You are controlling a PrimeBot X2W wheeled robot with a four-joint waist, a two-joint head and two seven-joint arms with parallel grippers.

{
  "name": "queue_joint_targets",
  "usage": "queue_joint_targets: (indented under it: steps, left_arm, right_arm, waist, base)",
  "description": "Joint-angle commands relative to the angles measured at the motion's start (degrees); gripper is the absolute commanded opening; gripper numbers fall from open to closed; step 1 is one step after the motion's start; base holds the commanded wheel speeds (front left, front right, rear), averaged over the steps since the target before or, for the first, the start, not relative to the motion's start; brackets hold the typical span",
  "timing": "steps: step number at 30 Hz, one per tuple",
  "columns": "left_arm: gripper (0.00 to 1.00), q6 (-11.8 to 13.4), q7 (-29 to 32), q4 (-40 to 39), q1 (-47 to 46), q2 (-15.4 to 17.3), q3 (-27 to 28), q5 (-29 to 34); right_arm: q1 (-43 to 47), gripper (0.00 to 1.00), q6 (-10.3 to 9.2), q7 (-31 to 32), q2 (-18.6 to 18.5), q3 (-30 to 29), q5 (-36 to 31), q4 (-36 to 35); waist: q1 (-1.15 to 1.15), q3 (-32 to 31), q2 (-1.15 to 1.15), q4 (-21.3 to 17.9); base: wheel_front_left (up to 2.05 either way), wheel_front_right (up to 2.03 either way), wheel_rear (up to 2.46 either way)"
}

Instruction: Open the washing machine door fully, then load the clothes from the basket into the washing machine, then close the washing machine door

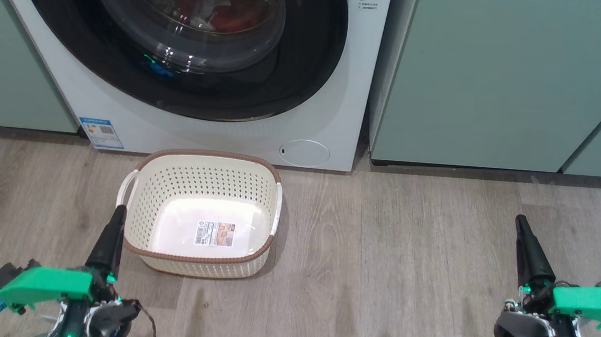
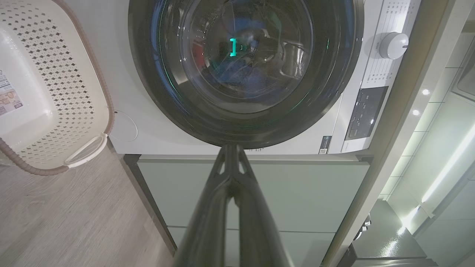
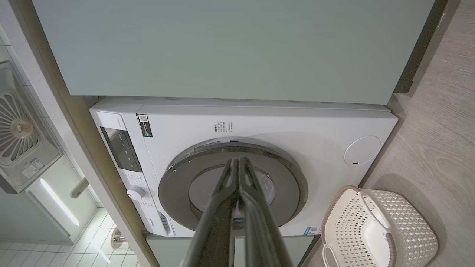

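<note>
Both grippers rest with fingers pressed together, holding nothing. The left gripper (image 1: 116, 218) has its tip just beside the near left corner of the basket (image 1: 199, 260); the right gripper (image 1: 522, 230) hangs well apart on the basket's other side, over the floor (image 1: 379, 258). Ahead of and above both, the washing machine door (image 1: 308, 58) lies against the front of the washing machine (image 1: 202, 135), seemingly shut. The clothes (image 1: 231, 18) show red through the glass bowl (image 1: 182, 38), inside the drum; the basket holds only its paper label (image 1: 215, 233). Judged stage: the closing step is at or near its end. To finish well, confirm the door sits flush all round; any last push belongs on the black rim (image 1: 101, 64), not the glass, fingers joined. The floor is level grey wood-grain; pale green cabinets (image 1: 496, 87) flank the machine closely, leaving little sideways room.
</note>
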Motion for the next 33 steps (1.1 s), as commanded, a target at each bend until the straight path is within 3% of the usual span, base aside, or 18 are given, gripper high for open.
queue_joint_targets:
  steps: [1,33]
  left_arm:
    - [0.0,-0.53,0.14,-1.69,-2.72,0.32,2.1,-0.19]
    - [0.0,-0.53,0.31,-1.69,-2.74,0.18,2.31,-0.02]
  right_arm:
    - [-2.82,0.0,0.01,0.45,-0.83,0.99,0.04,-1.84]
    - [-2.84,0.0,0.01,0.56,-0.74,0.85,-0.07,-1.83]
  waist:
    - [0.0,0.0,0.0,0.0]
    - [0.0,0.0,0.0,0.0]
  base:
    - [0.0,0.0,0.0]
    - [0.0,0.0,0.0]
